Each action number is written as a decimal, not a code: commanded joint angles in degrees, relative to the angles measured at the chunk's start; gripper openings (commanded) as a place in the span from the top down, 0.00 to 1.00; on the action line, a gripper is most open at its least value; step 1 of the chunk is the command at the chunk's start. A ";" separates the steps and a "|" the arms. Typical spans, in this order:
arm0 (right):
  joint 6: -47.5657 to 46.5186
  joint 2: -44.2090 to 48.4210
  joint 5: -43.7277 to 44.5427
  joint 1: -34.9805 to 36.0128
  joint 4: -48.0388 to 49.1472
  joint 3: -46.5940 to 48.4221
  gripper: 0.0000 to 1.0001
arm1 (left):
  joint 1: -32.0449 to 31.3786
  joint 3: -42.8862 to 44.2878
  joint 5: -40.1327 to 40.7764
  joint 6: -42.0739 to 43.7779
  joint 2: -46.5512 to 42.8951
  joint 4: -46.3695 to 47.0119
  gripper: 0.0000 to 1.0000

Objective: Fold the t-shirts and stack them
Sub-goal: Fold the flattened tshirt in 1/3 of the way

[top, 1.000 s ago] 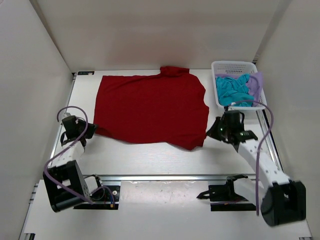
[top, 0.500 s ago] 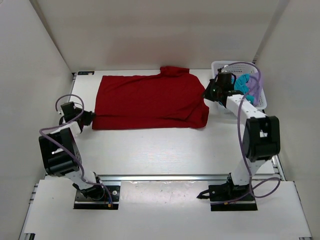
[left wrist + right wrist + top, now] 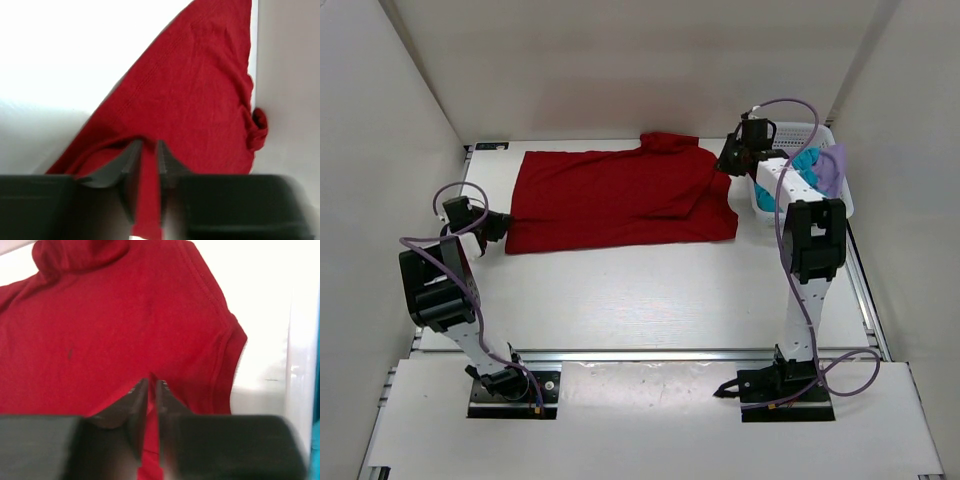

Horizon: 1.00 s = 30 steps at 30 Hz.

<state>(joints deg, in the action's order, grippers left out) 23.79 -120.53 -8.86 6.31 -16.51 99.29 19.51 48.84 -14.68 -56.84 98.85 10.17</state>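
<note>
The red t-shirt (image 3: 620, 195) lies spread at the back of the table, its near part folded up over the rest. My left gripper (image 3: 502, 226) is shut on the shirt's left near corner (image 3: 148, 200). My right gripper (image 3: 725, 165) is shut on a fold of the red shirt (image 3: 151, 390) at its right edge, next to the basket. The teal-blue t-shirt (image 3: 798, 166) and the pale lavender t-shirt (image 3: 831, 168) lie bunched in the white mesh basket (image 3: 790, 129).
The white basket stands at the back right, close to my right arm. White walls close in the table on the left, back and right. A metal rail (image 3: 650, 352) runs along the near edge by the arm bases.
Both grippers have carried the red shirt's near edge toward the back, folding it over. The right arm has swung far back beside the basket; the left has moved back a little.
</note>
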 commanded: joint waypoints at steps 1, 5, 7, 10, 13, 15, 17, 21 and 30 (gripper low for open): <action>-0.94 0.47 -0.10 -0.16 -0.72 2.93 0.86 | 0.79 2.14 -2.81 -0.20 -0.67 2.48 0.68; -2.17 7.74 2.79 0.28 -0.89 -3.10 0.67 | 1.23 -1.02 -2.38 2.42 -6.89 0.73 0.55; -1.65 13.61 3.50 0.46 2.16 -11.25 0.62 | 1.24 -3.56 -0.27 4.27 -11.01 -0.76 0.52; 1.68 24.07 2.10 0.03 10.87 -28.47 0.90 | 0.09 -8.21 2.90 6.65 -16.65 -4.37 0.57; 3.36 29.82 0.95 0.37 16.15 -41.17 1.00 | -0.35 -13.94 2.20 6.22 -19.04 -4.28 0.57; 3.80 31.67 1.05 0.46 19.66 -47.67 0.98 | 0.18 -15.35 1.06 6.48 -18.34 -4.73 0.56; 3.72 31.50 0.78 -0.76 20.29 -50.14 0.84 | 1.14 -17.10 -0.52 5.69 -16.42 -3.24 0.54; 4.07 28.69 -1.33 -2.00 22.49 -52.35 0.65 | 0.88 -17.02 -1.58 4.81 -12.55 -2.71 0.54; 5.30 21.93 2.44 -0.68 25.56 -50.24 0.66 | -1.84 -14.48 -0.17 2.08 -5.34 0.90 0.69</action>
<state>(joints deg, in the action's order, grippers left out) 27.86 -96.49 -8.43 5.19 4.10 46.72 18.92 33.34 -15.42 -54.35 91.15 10.15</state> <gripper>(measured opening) 0.367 0.331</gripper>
